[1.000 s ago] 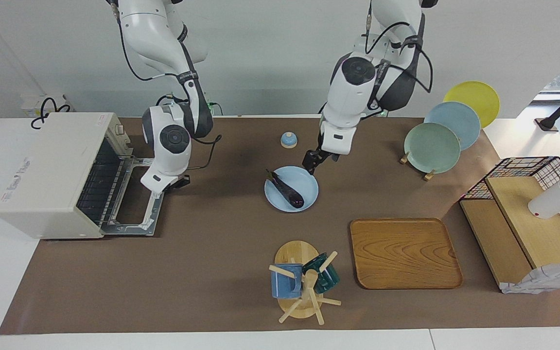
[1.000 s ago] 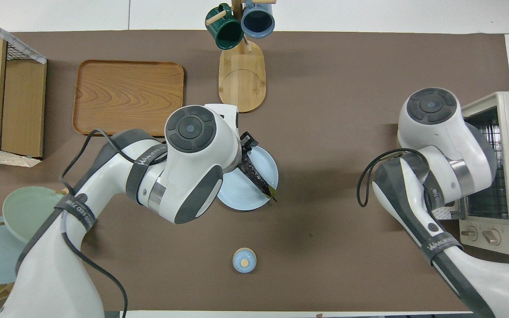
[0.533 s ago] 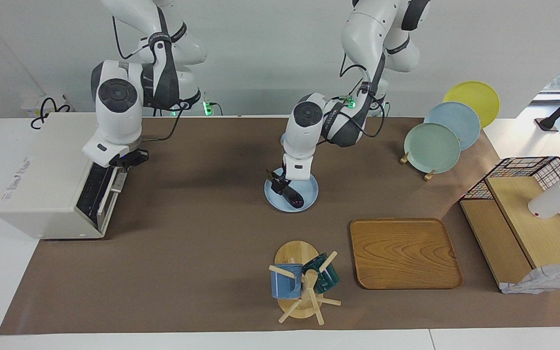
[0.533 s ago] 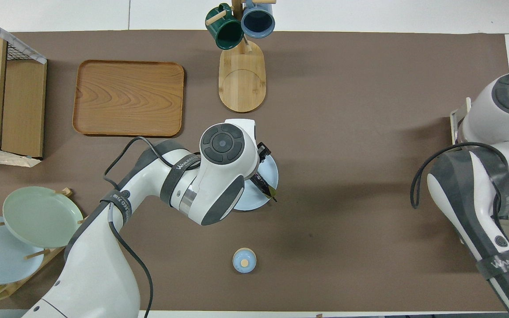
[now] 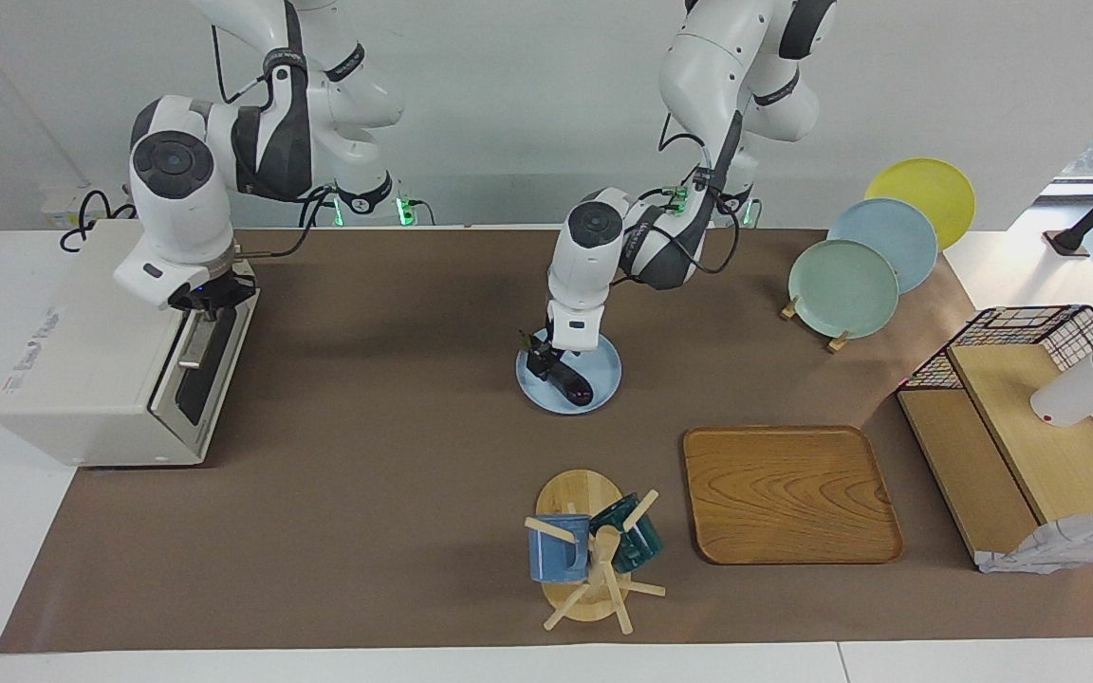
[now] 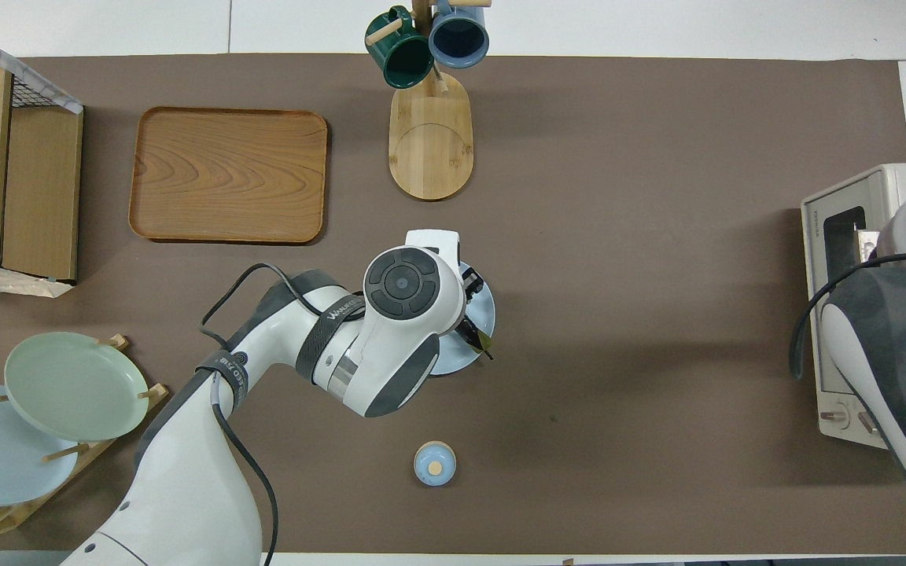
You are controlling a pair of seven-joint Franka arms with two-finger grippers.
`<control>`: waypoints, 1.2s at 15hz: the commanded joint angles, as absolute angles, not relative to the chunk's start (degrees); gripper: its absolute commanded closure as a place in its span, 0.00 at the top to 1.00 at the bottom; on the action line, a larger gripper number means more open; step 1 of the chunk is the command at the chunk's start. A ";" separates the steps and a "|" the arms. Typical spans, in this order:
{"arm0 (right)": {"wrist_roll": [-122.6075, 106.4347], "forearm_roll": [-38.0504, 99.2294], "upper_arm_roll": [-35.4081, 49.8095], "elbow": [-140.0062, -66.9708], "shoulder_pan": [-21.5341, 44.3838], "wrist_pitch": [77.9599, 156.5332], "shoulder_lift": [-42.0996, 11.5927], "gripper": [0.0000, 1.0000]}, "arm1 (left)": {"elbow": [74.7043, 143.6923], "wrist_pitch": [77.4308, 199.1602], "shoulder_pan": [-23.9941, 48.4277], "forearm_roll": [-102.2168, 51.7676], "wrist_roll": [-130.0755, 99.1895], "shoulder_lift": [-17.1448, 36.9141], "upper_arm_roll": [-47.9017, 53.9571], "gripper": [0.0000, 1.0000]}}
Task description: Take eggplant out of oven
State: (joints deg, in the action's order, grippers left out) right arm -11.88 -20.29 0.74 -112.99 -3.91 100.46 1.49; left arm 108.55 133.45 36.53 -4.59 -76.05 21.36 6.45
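Note:
The dark purple eggplant [image 5: 573, 386] lies on a light blue plate [image 5: 609, 366] in the middle of the table, outside the oven. My left gripper [image 5: 539, 361] is down at the eggplant's stem end. In the overhead view the left arm covers most of the plate [image 6: 487, 305], and only the eggplant's tip [image 6: 475, 338] shows. The cream-white oven [image 5: 82, 360] stands at the right arm's end of the table [image 6: 846, 314], its dark glass door up and almost shut. My right gripper [image 5: 205, 296] is at the door's top edge.
A mug tree [image 5: 589, 550] and a wooden tray [image 5: 788, 493] stand farther from the robots than the plate. A rack of plates [image 5: 845, 285] and a wire basket with wooden shelves [image 5: 1021, 427] are at the left arm's end. A small blue lidded knob [image 6: 435, 464] sits nearer the robots.
The oven door went from lying open to nearly shut, and my right gripper rose with it. My left gripper moved from above the plate down onto the eggplant's stem end.

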 commanded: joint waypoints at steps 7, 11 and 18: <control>-13.18 -4.66 1.32 -101.60 -4.13 89.03 5.98 0.49 | 109.51 132.90 37.00 -4.31 -74.97 20.30 5.36 0.00; -11.87 -3.25 1.32 -102.74 -4.13 92.01 5.98 1.00 | 107.94 126.94 33.50 -3.43 -66.91 15.84 5.10 0.00; -10.02 -1.31 1.15 -94.25 -2.73 88.79 -1.03 1.00 | 96.69 117.51 18.48 -3.34 -35.38 17.13 5.19 0.00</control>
State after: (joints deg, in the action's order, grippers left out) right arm -11.09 -0.44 1.25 -100.41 -3.33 91.73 2.74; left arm 99.72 118.88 22.58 -3.98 -43.09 14.88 4.60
